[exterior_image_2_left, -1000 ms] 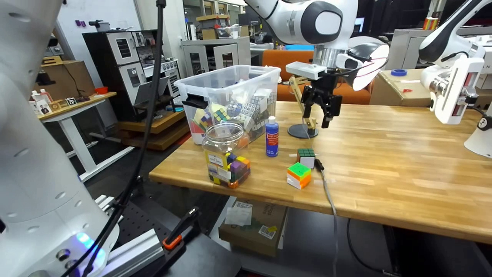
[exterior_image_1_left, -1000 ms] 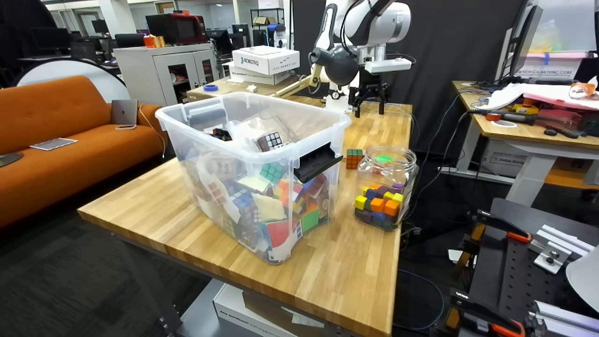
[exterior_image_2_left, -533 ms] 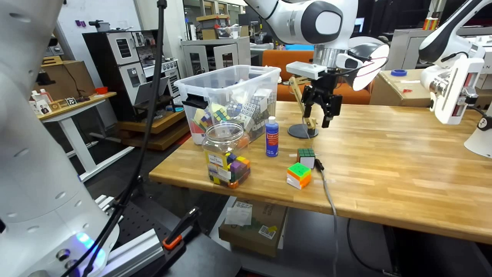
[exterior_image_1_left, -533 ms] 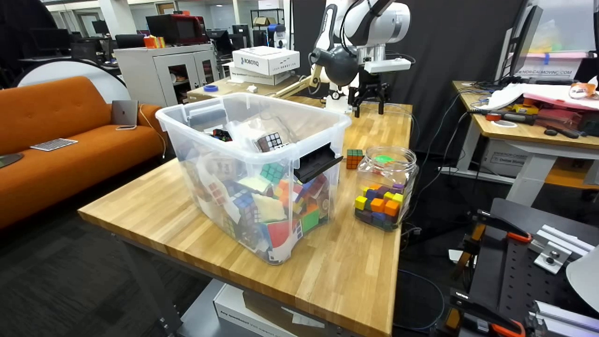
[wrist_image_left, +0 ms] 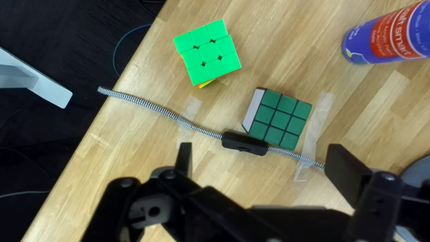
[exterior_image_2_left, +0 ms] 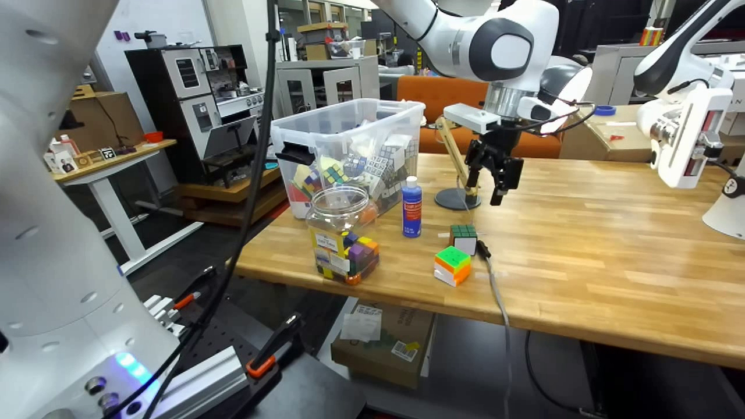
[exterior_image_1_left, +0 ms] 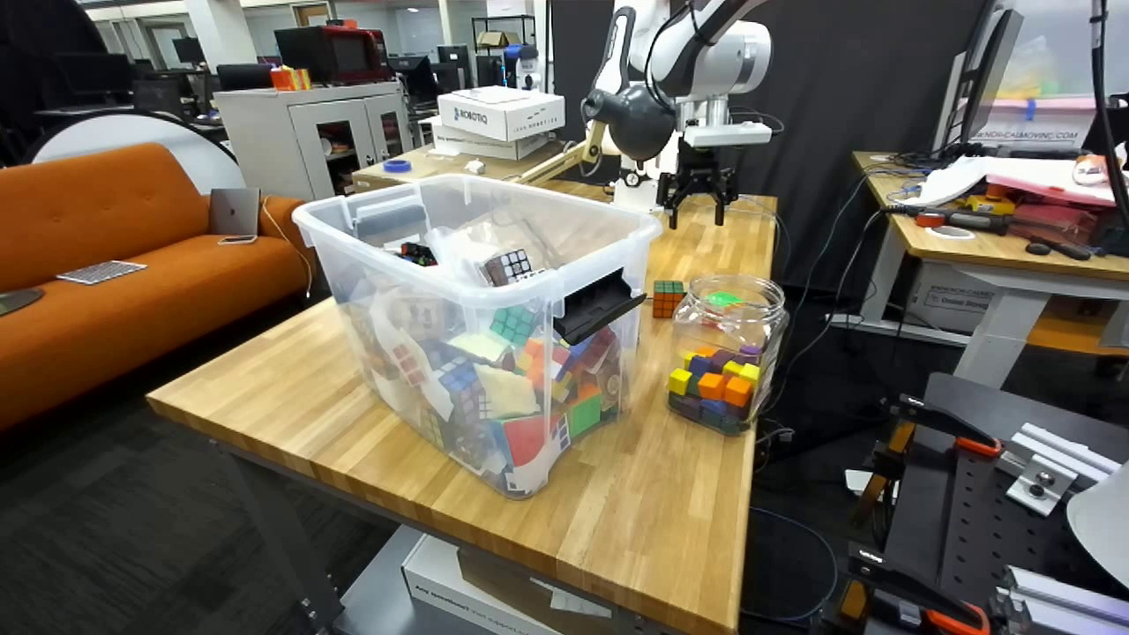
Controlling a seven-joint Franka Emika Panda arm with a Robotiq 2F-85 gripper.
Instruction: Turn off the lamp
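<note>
The lamp has a round dark grey head point(exterior_image_1_left: 642, 123) and a tan jointed arm point(exterior_image_1_left: 564, 165) in an exterior view. Its pale face point(exterior_image_2_left: 575, 87), arm point(exterior_image_2_left: 451, 148) and round dark base point(exterior_image_2_left: 458, 199) show in an exterior view, with the head partly behind my wrist. I cannot tell if it is lit. A black inline switch point(wrist_image_left: 245, 143) sits on a black-and-white cord point(wrist_image_left: 151, 107) on the table; the switch also shows in an exterior view point(exterior_image_2_left: 482, 249). My black gripper point(wrist_image_left: 260, 158) is open and empty above the table, its fingers either side of the switch in the wrist view point(exterior_image_1_left: 697, 216) point(exterior_image_2_left: 484, 189).
A green-topped cube point(wrist_image_left: 280, 117) lies against the switch, with a bright green cube point(wrist_image_left: 208, 52) near the table edge. A blue bottle point(exterior_image_2_left: 412, 208), a clear jar point(exterior_image_2_left: 343, 238) and a big clear bin point(exterior_image_2_left: 349, 151) stand nearby. Another white arm point(exterior_image_2_left: 687, 116) stands beyond.
Over the last half second my gripper has moved slightly lower in both exterior views, and a little to the right in one of them. It stays open. The lamp and cubes have not moved.
</note>
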